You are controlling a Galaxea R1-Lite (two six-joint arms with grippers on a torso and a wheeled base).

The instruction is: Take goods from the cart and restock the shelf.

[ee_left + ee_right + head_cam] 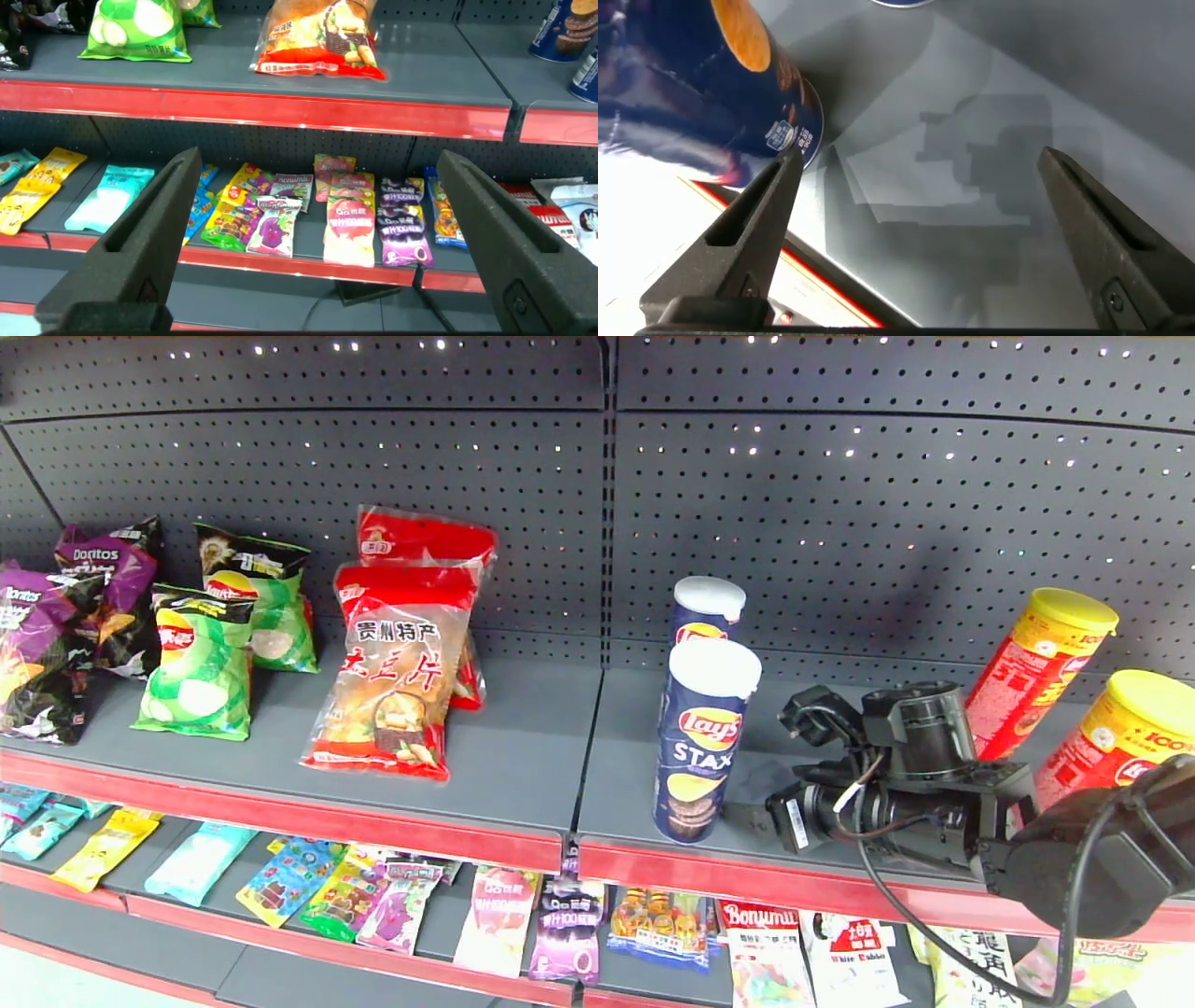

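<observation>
The right gripper (915, 177) is hanging low over the upper shelf (504, 756). Its jaws are spread wide and holding nothing. One finger (775, 196) is sitting just beside the bottom of the front blue can (705, 737); I cannot tell if it is touching. That can is standing near the shelf's front edge. A second blue can (707, 611) is standing right behind it. Two red cans (1036, 667) are sitting at the far right. Red bags (392, 681), green bags (201, 663) and purple bags (47, 635) are resting on the left part. The left gripper (318, 187) is spread wide and empty too, facing candy bags (346, 215) lying on the lower shelf (280, 266).
</observation>
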